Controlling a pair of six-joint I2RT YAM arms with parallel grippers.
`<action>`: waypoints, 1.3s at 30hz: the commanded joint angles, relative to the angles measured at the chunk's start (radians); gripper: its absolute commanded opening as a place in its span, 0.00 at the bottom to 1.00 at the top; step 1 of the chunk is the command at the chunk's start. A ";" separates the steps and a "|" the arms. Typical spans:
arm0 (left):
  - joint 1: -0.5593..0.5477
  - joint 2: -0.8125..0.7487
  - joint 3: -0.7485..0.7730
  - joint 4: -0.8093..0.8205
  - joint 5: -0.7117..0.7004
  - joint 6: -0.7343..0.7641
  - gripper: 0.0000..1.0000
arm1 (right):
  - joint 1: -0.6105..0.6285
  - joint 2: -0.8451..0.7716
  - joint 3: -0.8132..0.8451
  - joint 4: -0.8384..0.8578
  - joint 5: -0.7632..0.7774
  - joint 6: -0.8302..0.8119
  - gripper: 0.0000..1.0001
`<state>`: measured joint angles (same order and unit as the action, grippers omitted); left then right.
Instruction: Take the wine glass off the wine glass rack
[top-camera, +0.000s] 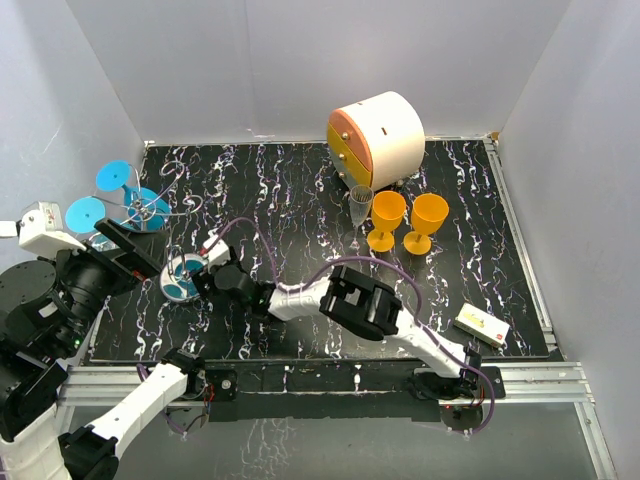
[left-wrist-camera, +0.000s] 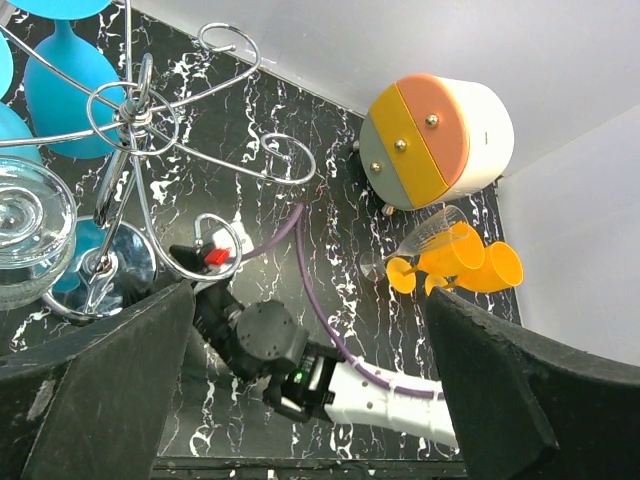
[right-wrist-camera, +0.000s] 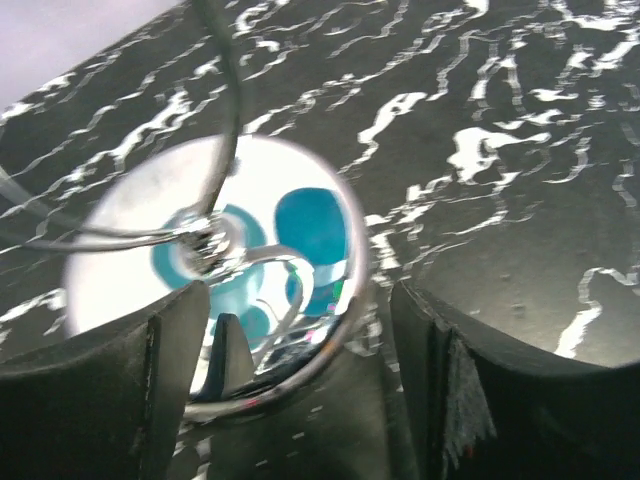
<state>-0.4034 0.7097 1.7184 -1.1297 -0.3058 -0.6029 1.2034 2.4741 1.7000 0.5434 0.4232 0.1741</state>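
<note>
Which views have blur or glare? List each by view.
Top external: sharp, evenly lit. Left wrist: the clear glass at the left edge is blurred, the wine glass rack crisp. Right wrist: soft throughout; the rack's disc base glares white, mirroring blue.

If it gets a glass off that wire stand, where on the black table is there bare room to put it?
Bare table lies between the wine glass rack and the white-and-orange cabinet, toward the back wall. Another patch sits right of the orange goblets, behind the small box. The left side is crowded: rack, blue glasses, right gripper.
</note>
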 joint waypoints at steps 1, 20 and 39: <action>-0.006 0.020 0.005 0.016 -0.004 0.010 0.99 | 0.068 -0.069 0.013 0.104 -0.009 -0.020 0.76; -0.006 0.011 0.031 -0.011 -0.019 0.021 0.99 | 0.097 0.165 0.448 -0.094 0.235 -0.055 0.61; -0.006 0.009 0.017 -0.001 -0.007 0.010 0.99 | 0.053 0.072 0.294 -0.019 0.161 -0.149 0.25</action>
<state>-0.4038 0.7109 1.7271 -1.1347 -0.3145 -0.5957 1.3106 2.6083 2.0380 0.5278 0.5621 0.0788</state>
